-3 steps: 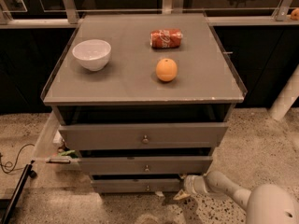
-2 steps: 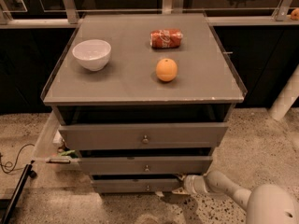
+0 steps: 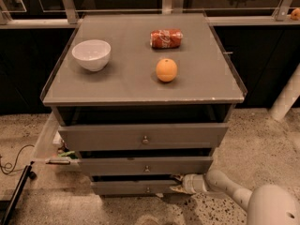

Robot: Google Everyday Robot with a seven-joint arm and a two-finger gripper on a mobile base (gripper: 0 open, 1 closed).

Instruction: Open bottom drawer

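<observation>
Cream gripper [image 3: 180, 183] is hovering low at the right end of the grey flat-fronted bottom drawer [image 3: 131, 188], lowest of three; its jaws are closing. Judging this the approach: next calls for catching the drawer front's top edge at its right end and pulling nearward.

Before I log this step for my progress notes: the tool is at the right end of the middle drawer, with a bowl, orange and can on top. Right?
No. The camera view shows the tool at the right end of the bottom drawer, not the middle one. The bowl, orange and can are on top.
</observation>
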